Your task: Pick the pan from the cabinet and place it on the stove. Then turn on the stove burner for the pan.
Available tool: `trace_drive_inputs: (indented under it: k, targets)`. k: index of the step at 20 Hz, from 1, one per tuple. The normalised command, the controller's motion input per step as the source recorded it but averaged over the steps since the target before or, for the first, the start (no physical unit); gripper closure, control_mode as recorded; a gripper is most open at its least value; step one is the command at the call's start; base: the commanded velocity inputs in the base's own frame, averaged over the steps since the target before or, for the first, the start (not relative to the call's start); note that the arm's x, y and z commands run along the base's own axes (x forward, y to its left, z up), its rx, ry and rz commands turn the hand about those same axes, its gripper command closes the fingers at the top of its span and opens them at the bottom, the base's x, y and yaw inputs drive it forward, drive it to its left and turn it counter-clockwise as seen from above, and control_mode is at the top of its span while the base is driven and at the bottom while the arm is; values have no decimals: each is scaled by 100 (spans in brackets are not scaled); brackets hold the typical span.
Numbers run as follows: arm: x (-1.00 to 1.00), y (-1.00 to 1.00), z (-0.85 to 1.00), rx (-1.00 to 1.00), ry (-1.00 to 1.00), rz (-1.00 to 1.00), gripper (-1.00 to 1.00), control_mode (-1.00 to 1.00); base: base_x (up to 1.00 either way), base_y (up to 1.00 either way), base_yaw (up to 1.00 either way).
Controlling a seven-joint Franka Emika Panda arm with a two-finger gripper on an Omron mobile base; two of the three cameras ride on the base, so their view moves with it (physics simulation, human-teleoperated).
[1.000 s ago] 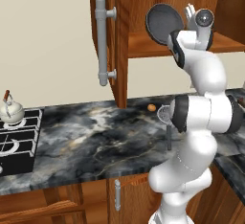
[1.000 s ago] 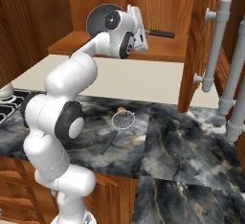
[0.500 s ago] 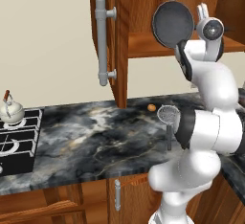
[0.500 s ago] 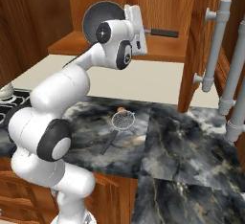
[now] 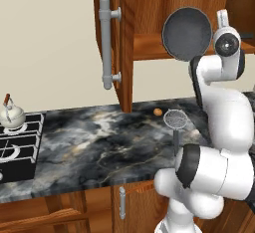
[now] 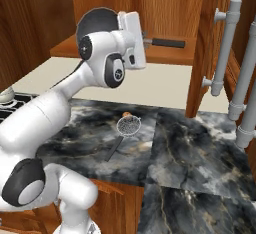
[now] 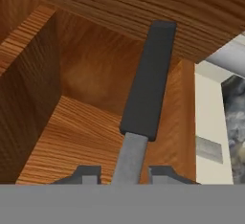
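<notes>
Gripper is clamped on the pan by its handle, and you've drawn it a little outward, tilted on edge, still at the cabinet shelf. Next comes the carry toward the stove.

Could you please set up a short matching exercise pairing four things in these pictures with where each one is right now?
Things:
1. dark round frying pan
2. silver mesh strainer
3. small white kettle
4. small orange ball

Places:
A. on the black gas stove
B. lying flat on the marble counter, handle toward the robot
C. tipped on edge at the wooden cabinet opening
D. on the counter below the cabinet

Pairs: 1-C, 2-B, 3-A, 4-D
</notes>
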Motion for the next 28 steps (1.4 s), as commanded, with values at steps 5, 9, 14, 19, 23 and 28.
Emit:
trace_drive_inputs:
  k: [5,9,14,19,23,28]
  targets:
    - [-80,17,-15,0,0,-10,100,-100,0,0,0]
    - [-68,6,-29,-2,0,-5,100,-100,0,0,0]
    - [-63,8,-31,-3,0,-4,100,-100,0,0,0]
    - [-62,6,-24,-2,0,-5,100,-100,0,0,0]
    - [-62,4,-17,-1,0,-5,100,-100,0,0,0]
    - [-14,2,-1,0,0,-1,100,-100,0,0,0]
